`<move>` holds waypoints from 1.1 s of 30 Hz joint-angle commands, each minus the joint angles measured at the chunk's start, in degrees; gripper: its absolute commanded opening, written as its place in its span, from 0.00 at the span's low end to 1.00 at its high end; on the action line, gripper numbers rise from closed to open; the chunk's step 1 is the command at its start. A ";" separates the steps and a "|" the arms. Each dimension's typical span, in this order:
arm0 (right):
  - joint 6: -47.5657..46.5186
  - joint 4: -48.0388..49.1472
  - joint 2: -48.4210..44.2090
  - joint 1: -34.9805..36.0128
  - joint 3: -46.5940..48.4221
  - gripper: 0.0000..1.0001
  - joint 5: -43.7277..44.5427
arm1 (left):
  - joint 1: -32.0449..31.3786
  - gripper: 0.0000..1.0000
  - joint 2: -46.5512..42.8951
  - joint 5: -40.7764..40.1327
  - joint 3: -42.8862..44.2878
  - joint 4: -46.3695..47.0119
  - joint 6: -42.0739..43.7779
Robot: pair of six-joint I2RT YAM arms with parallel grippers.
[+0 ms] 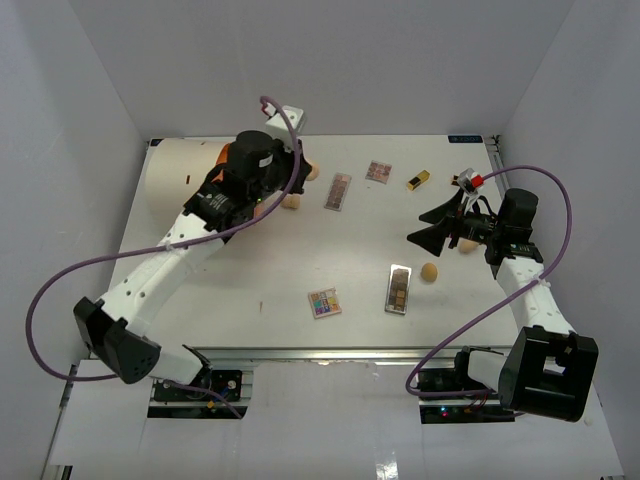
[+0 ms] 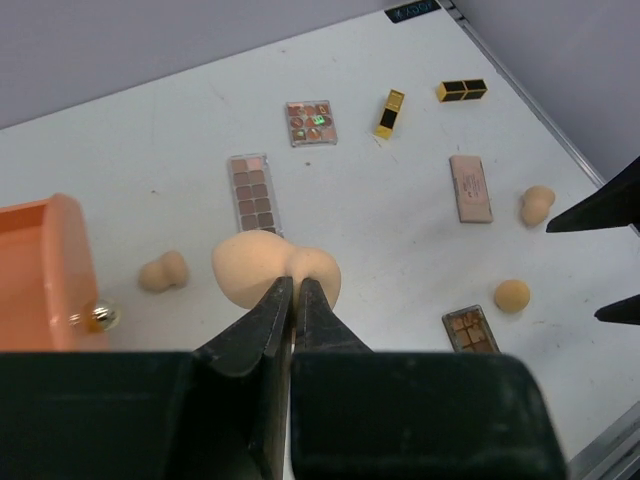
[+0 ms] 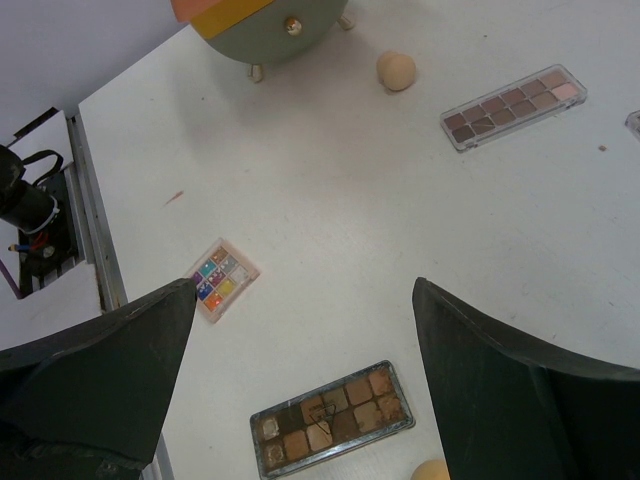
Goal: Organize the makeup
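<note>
My left gripper point(image 2: 293, 285) is shut on a tan gourd-shaped sponge point(image 2: 270, 268), close to the orange drawer front point(image 2: 40, 270); from above it shows beside the cream cylinder point(image 1: 288, 195). A second tan sponge point(image 2: 163, 272) lies left of it. On the table lie a long palette point(image 2: 252, 190), a small palette point(image 2: 310, 122), a gold-black lipstick point(image 2: 389, 113), a black-gold compact point(image 2: 462, 90) and a pink flat case point(image 2: 470, 188). My right gripper point(image 3: 305, 290) is open and empty above a brown palette point(image 3: 332, 417), with a colourful palette point(image 3: 222, 279) to its left.
The big cream cylinder point(image 1: 180, 175) lies at the back left; its drawer knob point(image 2: 97, 318) is gold. Two more tan sponges point(image 2: 537, 204) point(image 2: 512, 295) lie near the right arm. The table's near edge point(image 1: 330, 350) meets a metal rail. Grey walls enclose three sides.
</note>
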 commanded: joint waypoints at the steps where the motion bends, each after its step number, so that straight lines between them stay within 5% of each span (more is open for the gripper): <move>1: -0.63 0.52 -0.80 -0.19 -0.31 0.95 -0.78 | 9.23 0.00 -6.23 -0.14 -3.24 -4.22 0.33; 9: -0.60 0.79 -0.56 -0.19 -0.57 0.95 -0.74 | 16.67 0.00 -6.25 -2.93 -5.55 -4.43 0.08; 22: -0.52 0.70 -0.49 -0.19 -0.57 0.95 -0.61 | 18.08 0.07 7.15 -7.52 1.87 -2.86 2.36; 26: -0.53 0.78 -0.50 -0.18 -0.56 0.95 -0.52 | 18.31 0.14 9.39 -8.85 2.97 -2.91 2.70; 33: -0.60 0.27 -0.35 -0.18 -0.31 0.95 0.07 | 18.55 0.44 8.92 -9.44 1.95 -2.92 2.53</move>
